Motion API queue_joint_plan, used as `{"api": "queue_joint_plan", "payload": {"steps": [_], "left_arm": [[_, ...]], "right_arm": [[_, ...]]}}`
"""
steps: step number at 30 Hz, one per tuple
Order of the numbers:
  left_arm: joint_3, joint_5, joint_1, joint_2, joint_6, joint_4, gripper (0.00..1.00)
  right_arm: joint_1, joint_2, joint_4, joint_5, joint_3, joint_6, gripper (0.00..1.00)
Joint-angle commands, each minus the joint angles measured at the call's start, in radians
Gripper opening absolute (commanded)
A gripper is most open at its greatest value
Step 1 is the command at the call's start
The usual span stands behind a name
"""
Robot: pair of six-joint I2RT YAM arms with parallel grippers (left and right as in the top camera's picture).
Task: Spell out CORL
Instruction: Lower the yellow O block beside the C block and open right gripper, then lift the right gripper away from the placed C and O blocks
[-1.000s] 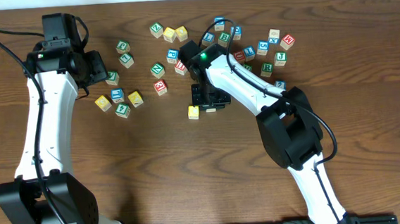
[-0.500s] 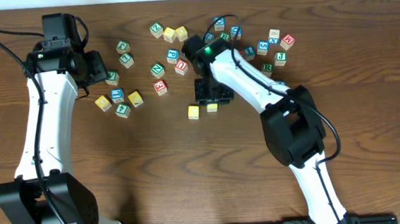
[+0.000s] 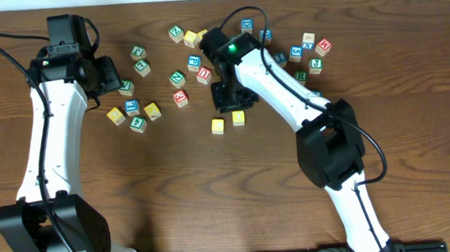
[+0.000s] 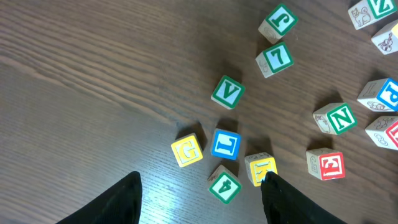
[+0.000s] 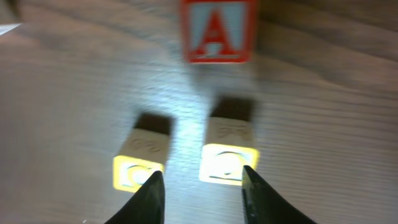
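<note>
The right wrist view alone shows the right fingers (image 5: 149, 199) spread, empty, above a yellow block (image 5: 138, 163) and a second yellow block (image 5: 227, 155), their letters blurred. The left wrist view shows the left fingers (image 4: 115, 202) parted, empty, near the blue L block (image 4: 225, 144). The surface (image 3: 174, 193) is dark wood.

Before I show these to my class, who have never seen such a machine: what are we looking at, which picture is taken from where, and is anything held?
Two robot arms work at a wooden table. One picture looks down from above; the other two come from a camera on each wrist. Lettered alphabet blocks lie scattered. The right gripper hangs open over two yellow blocks, near a red A block. The left gripper is open too. Nothing is held.
</note>
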Motion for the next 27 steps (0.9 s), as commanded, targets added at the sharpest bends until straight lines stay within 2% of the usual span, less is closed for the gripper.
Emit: {"api": "queue_joint_plan", "payload": {"steps": [1,3,5,14,27], "left_arm": [[0.007,-0.01,0.002,-0.024,-0.005,0.006,0.61],[0.007,-0.019,0.003,-0.024,-0.005,0.009,0.61],[0.007,-0.033,0.007,-0.024,-0.005,0.011,0.61],[0.007,-0.039,0.031,-0.024,-0.005,0.01,0.61],[0.007,-0.039,0.031,-0.024,-0.005,0.003,0.61]], "right_arm": [[0.047,-0.001,0.004,-0.047,0.019,-0.064,0.2],[0.068,-0.001,0.014,-0.047,0.013,-0.078,0.07],[0.088,-0.001,0.028,-0.047,0.002,-0.08,0.01],[0.145,0.001,0.088,-0.038,-0.047,-0.094,0.04],[0.144,0.001,0.159,0.03,-0.162,-0.092,0.07]]}}
